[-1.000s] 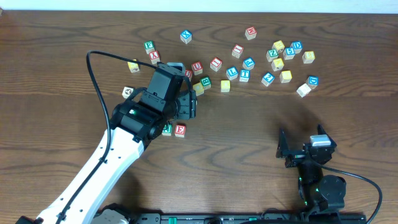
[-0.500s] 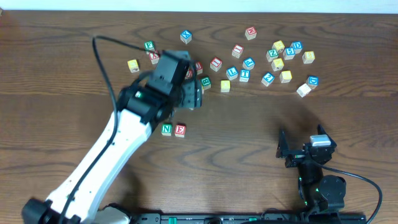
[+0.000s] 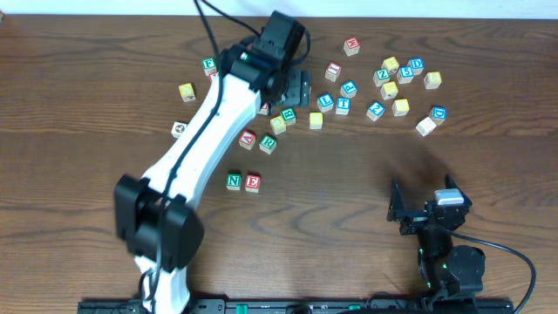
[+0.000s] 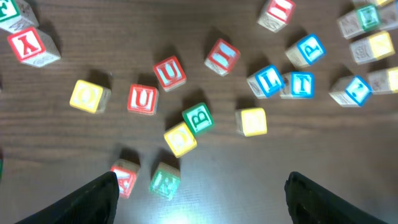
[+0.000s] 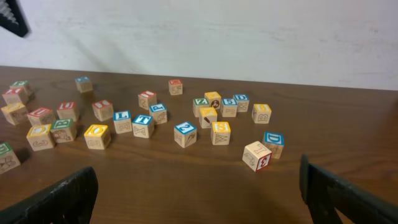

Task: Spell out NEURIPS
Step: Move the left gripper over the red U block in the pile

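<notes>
The table carries many letter cubes, and most of them are loose in the far half. The left arm reaches far forward over this group. The left claw is spread, with nothing between its fingers, and it hangs above the loose cubes. The right claw is spread wide as well and holds nothing; it sits at the near right side, well apart from the cubes.

In my judgement the task is only at its beginning. The green N cube and the red E cube stand side by side, with a small gap between them, in the near part of the table, so two letters of seven are done. Five are left: U, R, I, P, S. The next one should be U. A red U cube lies just ahead of the left claw, and a second U is beside it. A blue P cube shows further right. I cannot read R, I and S surely.
</notes>
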Action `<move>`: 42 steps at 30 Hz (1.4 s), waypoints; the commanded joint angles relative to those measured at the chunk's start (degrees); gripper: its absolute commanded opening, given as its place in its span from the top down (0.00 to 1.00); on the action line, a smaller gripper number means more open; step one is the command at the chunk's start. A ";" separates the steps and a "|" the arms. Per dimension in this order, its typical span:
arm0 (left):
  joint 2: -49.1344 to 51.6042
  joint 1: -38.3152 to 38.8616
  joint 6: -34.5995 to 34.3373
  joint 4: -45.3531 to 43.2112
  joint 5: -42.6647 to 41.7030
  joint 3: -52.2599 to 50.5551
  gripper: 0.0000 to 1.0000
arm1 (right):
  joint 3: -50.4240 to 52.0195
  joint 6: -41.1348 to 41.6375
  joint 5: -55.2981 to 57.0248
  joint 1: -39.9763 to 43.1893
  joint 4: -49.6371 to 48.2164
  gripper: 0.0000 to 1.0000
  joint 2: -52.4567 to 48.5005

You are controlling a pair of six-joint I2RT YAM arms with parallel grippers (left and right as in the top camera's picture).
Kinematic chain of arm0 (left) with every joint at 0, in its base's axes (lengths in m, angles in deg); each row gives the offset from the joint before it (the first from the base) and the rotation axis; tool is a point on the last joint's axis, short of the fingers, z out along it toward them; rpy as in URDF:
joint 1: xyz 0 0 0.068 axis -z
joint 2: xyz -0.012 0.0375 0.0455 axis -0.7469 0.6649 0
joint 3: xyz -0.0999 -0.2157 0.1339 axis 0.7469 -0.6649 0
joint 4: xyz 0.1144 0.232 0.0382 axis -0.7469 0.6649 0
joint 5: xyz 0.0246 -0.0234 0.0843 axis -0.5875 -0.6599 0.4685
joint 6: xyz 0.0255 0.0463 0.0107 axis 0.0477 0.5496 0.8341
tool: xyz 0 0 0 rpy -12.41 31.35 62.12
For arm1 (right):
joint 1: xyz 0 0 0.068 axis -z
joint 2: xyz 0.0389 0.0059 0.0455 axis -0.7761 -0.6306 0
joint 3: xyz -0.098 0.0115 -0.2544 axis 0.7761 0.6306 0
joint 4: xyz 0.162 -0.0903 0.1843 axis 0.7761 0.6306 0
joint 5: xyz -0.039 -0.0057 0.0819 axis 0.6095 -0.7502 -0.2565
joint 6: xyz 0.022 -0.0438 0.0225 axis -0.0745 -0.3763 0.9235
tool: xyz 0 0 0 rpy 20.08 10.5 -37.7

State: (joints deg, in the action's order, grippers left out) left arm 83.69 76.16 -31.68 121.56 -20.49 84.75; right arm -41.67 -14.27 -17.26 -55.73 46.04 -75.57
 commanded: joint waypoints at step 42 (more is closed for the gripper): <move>21.66 -6.75 13.66 0.28 0.17 4.50 0.17 | 0.07 0.42 -0.09 0.28 0.24 0.01 -0.02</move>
State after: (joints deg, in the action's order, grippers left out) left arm 105.11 69.34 -18.94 122.11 -20.58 89.54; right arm -41.67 -14.27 -17.24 -55.73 46.01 -75.57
